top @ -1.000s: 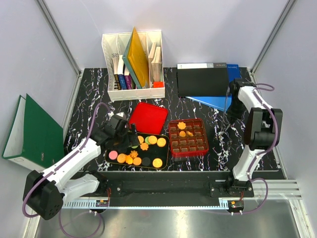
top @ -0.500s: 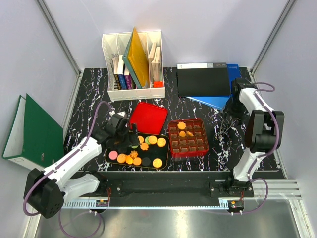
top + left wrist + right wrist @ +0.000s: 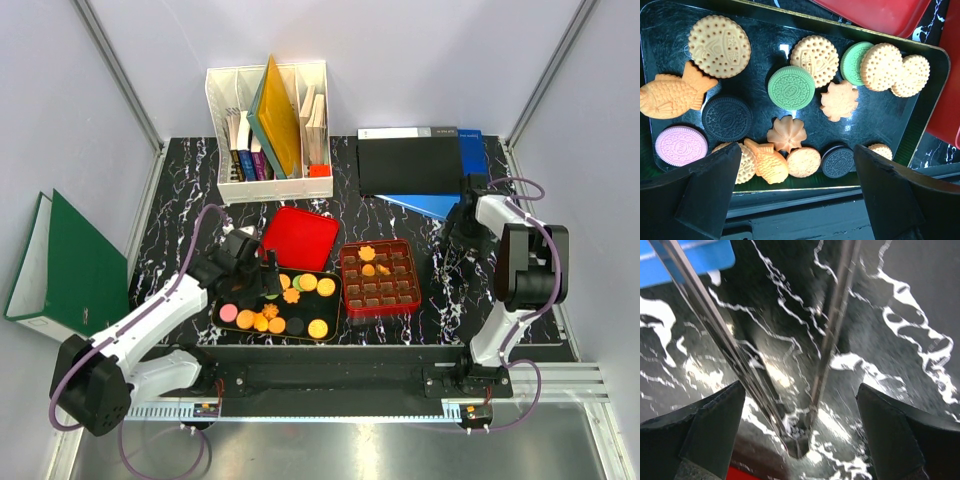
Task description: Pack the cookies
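Several cookies [image 3: 308, 283] in orange, yellow, green, pink and black lie on a black tray [image 3: 336, 303]. In the left wrist view they show close up, among them a green round cookie [image 3: 791, 88] and a flower-shaped one [image 3: 786, 134]. My left gripper [image 3: 266, 284] hovers over the tray's middle. It is open [image 3: 795, 195] with nothing between its fingers [image 3: 705, 195]. The red gridded tin [image 3: 404, 301] holds three orange cookies [image 3: 368, 254] in its back cells. My right gripper [image 3: 452, 232] hangs open [image 3: 800, 435] over metal tongs on the marble right of the tin, holding nothing.
A red lid [image 3: 299, 238] lies behind the tray. A white file rack [image 3: 266, 130] with books stands at the back. A black folder [image 3: 410, 165] on a blue one [image 3: 695, 260] lies at the back right. A green binder [image 3: 65, 265] leans at the left wall.
My right gripper has shifted slightly left. The left arm has hardly moved.
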